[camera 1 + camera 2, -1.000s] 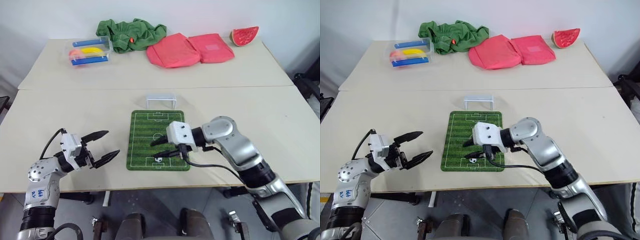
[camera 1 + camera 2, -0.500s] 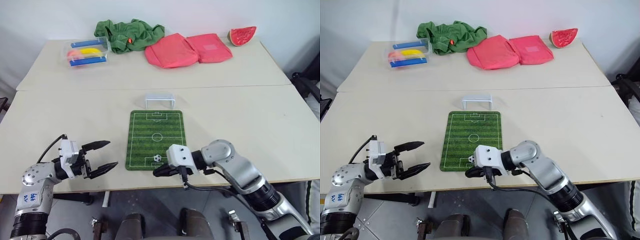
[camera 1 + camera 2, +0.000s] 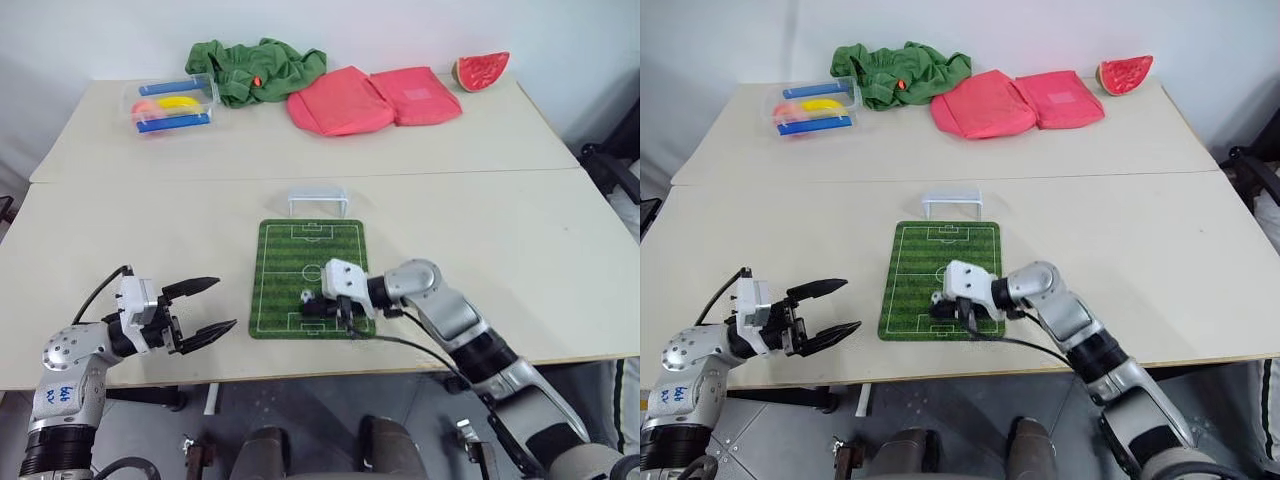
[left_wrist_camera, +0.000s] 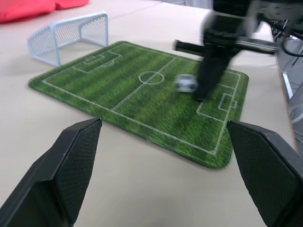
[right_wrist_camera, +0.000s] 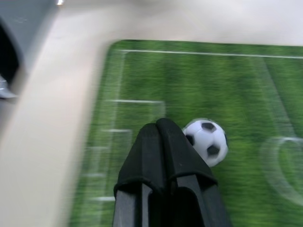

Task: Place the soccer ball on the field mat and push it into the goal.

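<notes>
On the green field mat (image 3: 310, 289), in the half nearer the robot and between the centre circle and the near penalty box, lies the soccer ball (image 3: 307, 296), a tiny white ball with black patches. The right gripper (image 3: 312, 309) reaches across the mat from the right, its two black fingers (image 5: 161, 142) pressed together with nothing between them, and their joined tips sit right against the near side of the ball, as the right wrist view shows; whether they actually touch it cannot be told for certain. The mat lies flat on the pale table (image 3: 120, 230), with its long sides running away from the robot. Just beyond the far short edge of the mat stands the goal (image 3: 319, 200), a small white frame with pale netting, its open mouth facing the mat. The left gripper (image 3: 206, 308) hovers above the table well to the left of the mat, its fingers spread apart and empty, pointing toward the mat. On the farther table lie a clear box (image 3: 170, 104) holding blue bars and a yellow piece, a crumpled green cloth (image 3: 258, 68), a red cloth (image 3: 370, 98) and a watermelon slice (image 3: 481, 70).
</notes>
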`<action>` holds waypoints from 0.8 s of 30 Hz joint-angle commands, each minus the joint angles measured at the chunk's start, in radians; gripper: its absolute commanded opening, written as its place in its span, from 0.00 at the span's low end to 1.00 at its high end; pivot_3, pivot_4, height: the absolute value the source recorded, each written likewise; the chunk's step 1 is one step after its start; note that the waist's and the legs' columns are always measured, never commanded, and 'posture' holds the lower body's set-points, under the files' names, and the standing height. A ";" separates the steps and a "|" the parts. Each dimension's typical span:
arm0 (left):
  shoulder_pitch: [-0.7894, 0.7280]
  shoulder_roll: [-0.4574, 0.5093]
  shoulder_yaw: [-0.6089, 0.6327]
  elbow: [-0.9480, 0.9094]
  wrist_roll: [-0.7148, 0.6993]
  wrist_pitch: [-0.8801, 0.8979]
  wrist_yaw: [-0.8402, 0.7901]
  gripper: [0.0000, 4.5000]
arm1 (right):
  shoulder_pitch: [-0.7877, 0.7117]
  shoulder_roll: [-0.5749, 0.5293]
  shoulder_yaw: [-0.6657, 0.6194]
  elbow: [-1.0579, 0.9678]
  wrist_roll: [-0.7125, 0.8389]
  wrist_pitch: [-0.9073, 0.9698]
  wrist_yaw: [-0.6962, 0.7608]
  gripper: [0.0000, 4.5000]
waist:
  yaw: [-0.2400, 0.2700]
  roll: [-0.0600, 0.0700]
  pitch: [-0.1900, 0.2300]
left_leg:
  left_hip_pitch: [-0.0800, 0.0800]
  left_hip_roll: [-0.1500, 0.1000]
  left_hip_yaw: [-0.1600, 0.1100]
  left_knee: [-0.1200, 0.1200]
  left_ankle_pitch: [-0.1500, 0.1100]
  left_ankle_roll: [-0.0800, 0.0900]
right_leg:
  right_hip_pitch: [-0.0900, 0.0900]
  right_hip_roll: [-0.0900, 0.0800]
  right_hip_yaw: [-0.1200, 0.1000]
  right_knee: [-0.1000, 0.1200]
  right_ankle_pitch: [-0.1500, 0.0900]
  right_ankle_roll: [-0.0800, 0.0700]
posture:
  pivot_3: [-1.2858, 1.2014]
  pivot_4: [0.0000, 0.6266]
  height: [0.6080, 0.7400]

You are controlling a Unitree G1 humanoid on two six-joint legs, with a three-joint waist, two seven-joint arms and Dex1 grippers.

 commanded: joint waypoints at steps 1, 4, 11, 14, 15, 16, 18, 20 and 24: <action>-0.063 0.008 0.013 0.036 0.009 -0.024 0.016 1.00 | -0.199 0.017 -0.169 0.189 0.004 -0.085 -0.174 0.01 | -0.001 0.002 0.002 | 0.000 0.000 0.000 0.001 0.000 0.000 | 0.000 0.000 0.000 0.000 0.000 0.000 | 0.52 0.24 1.00; -0.093 0.009 0.013 0.072 0.016 -0.041 0.011 1.00 | -0.228 0.011 -0.217 0.206 0.013 -0.106 -0.196 0.01 | 0.001 0.002 0.002 | -0.001 0.000 0.000 0.000 0.000 0.000 | -0.001 0.000 0.000 0.001 0.000 0.000 | 0.52 0.24 1.00; -0.119 0.010 0.012 0.112 0.023 -0.062 0.010 1.00 | -0.151 -0.021 -0.283 0.001 0.056 0.000 -0.186 0.01 | -0.004 0.001 0.001 | -0.001 0.000 0.000 -0.006 -0.002 0.000 | -0.002 0.000 -0.003 -0.003 0.000 0.000 | 0.52 0.24 1.00; -0.127 0.010 0.011 0.121 0.025 -0.063 0.011 1.00 | -0.108 -0.044 -0.299 -0.095 0.082 0.057 -0.180 0.01 | -0.004 0.001 0.001 | -0.001 0.000 0.001 -0.005 -0.002 0.000 | -0.003 0.000 -0.003 -0.003 0.000 0.000 | 0.52 0.24 1.00; -0.129 0.009 0.011 0.123 0.026 -0.064 0.012 1.00 | -0.095 -0.051 -0.303 -0.122 0.090 0.072 -0.178 0.01 | -0.002 0.001 0.001 | -0.001 0.000 0.001 -0.004 -0.002 0.000 | -0.003 0.000 -0.003 -0.003 0.000 0.000 | 0.52 0.24 1.00; -0.132 0.008 0.012 0.125 0.025 -0.062 0.016 1.00 | -0.076 -0.064 -0.314 -0.157 0.101 0.089 -0.173 0.01 | -0.002 0.001 0.001 | -0.001 0.001 0.001 -0.004 -0.002 0.000 | -0.002 0.000 -0.003 -0.002 0.000 0.000 | 0.52 0.24 1.00; -0.137 0.005 0.018 0.129 0.022 -0.058 0.028 1.00 | -0.028 -0.107 -0.342 -0.211 0.128 0.131 -0.156 0.01 | 0.000 0.001 0.001 | -0.001 0.001 0.002 -0.003 -0.002 0.000 | -0.002 0.000 -0.002 -0.002 0.000 0.000 | 0.52 0.24 1.00; -0.135 0.005 0.029 0.136 0.018 -0.058 0.040 1.00 | 0.033 -0.171 -0.367 -0.238 0.154 0.137 -0.102 0.01 | 0.006 0.001 0.001 | -0.001 0.001 0.002 -0.002 -0.002 0.000 | -0.002 0.000 -0.002 -0.002 0.000 0.000 | 0.52 0.24 1.00; -0.123 0.012 0.070 0.161 0.007 -0.061 0.067 1.00 | 0.152 -0.302 -0.427 -0.207 0.217 0.072 0.044 0.14 | 0.011 0.000 0.001 | -0.001 0.000 0.002 -0.002 -0.003 0.001 | -0.001 0.000 -0.002 -0.003 0.000 0.000 | 0.52 0.24 1.00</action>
